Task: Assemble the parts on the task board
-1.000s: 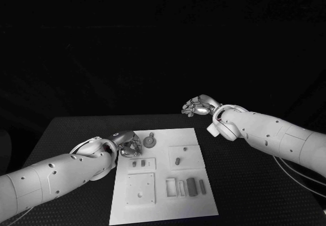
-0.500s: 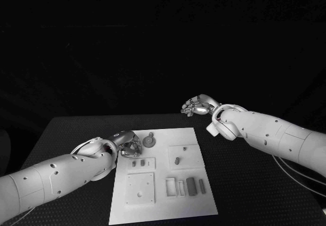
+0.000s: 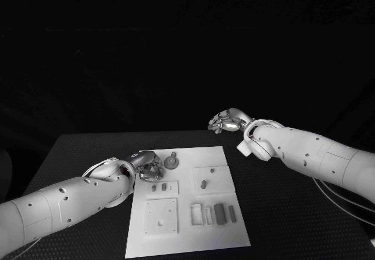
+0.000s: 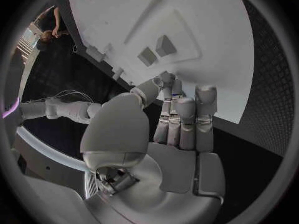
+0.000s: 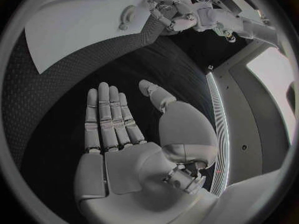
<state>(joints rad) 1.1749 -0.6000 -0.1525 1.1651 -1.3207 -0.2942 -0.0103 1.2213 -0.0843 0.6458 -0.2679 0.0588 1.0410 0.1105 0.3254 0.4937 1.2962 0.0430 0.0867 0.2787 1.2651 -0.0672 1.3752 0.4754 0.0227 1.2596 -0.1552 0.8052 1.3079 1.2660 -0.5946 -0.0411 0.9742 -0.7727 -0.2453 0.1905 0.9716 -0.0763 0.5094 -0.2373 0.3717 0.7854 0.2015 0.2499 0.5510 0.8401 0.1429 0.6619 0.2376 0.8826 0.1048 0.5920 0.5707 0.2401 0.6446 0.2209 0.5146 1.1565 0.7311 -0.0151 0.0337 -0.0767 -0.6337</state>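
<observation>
Head view: left hand (image 3: pixel 145 167) hovers at the task board (image 3: pixel 187 241) near its far left corner, fingers bent toward the board, holding a small grey part; a round grey part (image 3: pixel 172 161) lies just beside it. Right hand (image 3: pixel 226 122), flat and empty, waits beyond the board over the black table (image 3: pixel 297 216). Judged part grasped (assembly under way); next, releasing the held part.

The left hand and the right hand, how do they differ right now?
The left hand sits low at the task board, at its left edge near a round part; the right hand is raised beyond the board's far right corner, over black table. The left hand's fingers bend toward the board; the right hand's fingers lie straight. The left hand holds a small part; the right holds nothing.
</observation>
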